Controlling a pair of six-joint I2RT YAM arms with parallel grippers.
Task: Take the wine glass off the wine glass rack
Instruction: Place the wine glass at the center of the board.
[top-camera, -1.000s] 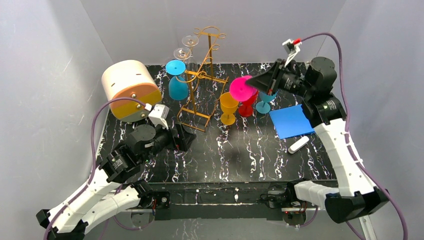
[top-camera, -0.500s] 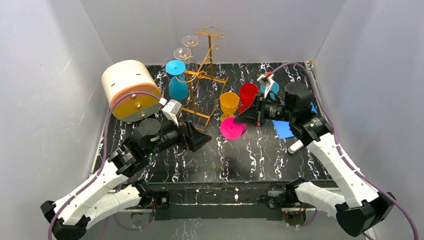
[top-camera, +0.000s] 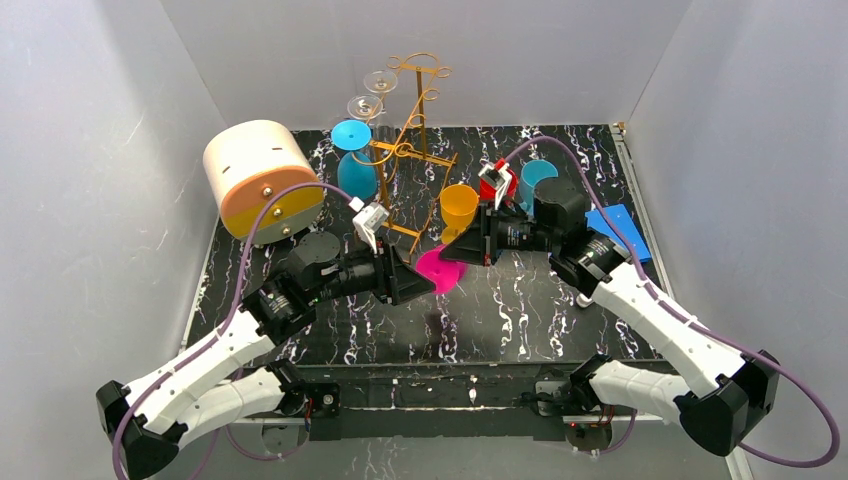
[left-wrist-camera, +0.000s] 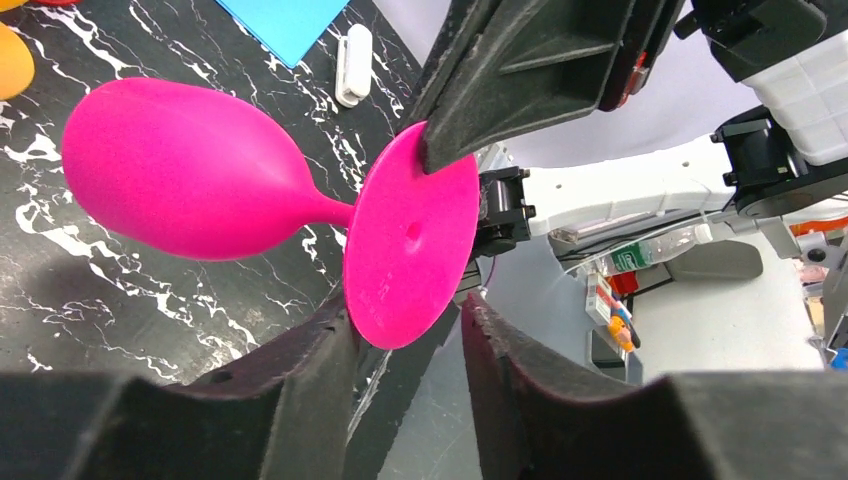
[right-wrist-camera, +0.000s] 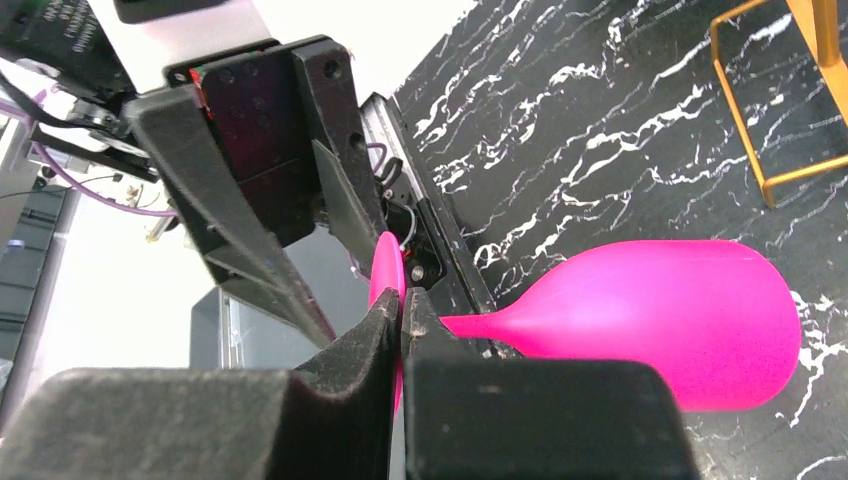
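Right gripper (right-wrist-camera: 402, 305) jaws pinched together, left gripper (left-wrist-camera: 405, 320) jaws parted.

Magenta wine glass (top-camera: 440, 268), golden-orange rack (top-camera: 404, 150), black white-veined marble table (top-camera: 500, 310).

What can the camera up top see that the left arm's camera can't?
Only the top view shows the golden wine glass rack, the cream-and-orange box and a blue glass beside the rack. Only the left wrist view shows all of a small white stick on the table. Both show the pink wine glass between the left hand and right hand, plus the blue sheet.
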